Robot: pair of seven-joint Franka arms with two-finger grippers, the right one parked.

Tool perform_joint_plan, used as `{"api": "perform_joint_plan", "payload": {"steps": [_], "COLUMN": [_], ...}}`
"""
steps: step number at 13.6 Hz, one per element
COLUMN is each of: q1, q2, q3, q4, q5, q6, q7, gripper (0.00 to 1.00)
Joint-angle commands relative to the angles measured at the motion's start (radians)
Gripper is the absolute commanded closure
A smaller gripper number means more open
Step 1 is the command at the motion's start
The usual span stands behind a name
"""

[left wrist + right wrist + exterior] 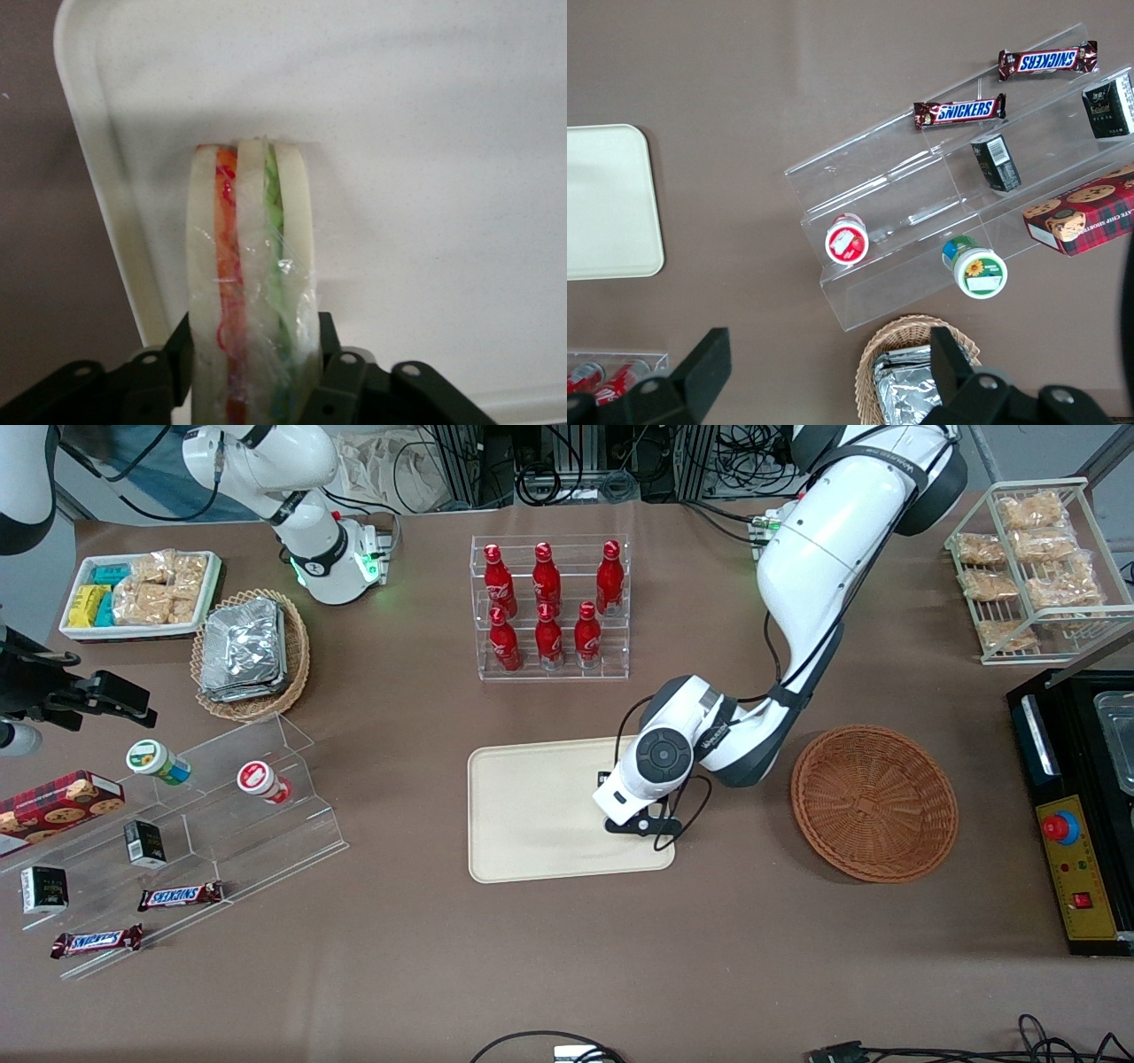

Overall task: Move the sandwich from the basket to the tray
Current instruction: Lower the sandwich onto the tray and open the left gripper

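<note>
The sandwich (252, 266), a clear-wrapped wedge of white bread with orange-red and green layers, stands on edge between the two black fingers (182, 354) of my left gripper (252, 359), which is opening to release it. It is on the cream tray (425, 133), close to a rounded corner and rim. In the front view the gripper (640, 822) is over the end of the tray (532, 806) nearest the basket, and the wrist hides the sandwich. The reddish-brown wicker basket (873, 802) sits beside the tray, toward the working arm's end, with nothing in it.
A clear rack of red bottles (549, 607) stands farther from the front camera than the tray. Toward the parked arm's end are a stepped acrylic shelf (204, 815) with snacks and a tan basket of foil packets (251, 653). A black control box (1076, 815) lies beside the wicker basket.
</note>
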Motion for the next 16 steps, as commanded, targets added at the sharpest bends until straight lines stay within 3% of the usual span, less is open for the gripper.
{"api": "perform_joint_plan", "payload": {"steps": [1, 6, 9, 16], "q1": [-0.016, -0.005, 0.0, 0.0], "q2": [0.017, -0.029, -0.097, -0.339], "q3": [0.013, 0.013, 0.016, 0.199], "q4": [0.044, 0.104, 0.164, 0.173], "q5": [0.018, 0.014, 0.007, 0.0], "q6": [-0.001, -0.035, -0.186, -0.502], "q7": [-0.019, -0.024, -0.024, 0.031], "gripper": [0.0, 0.0, 0.0, 0.0]}}
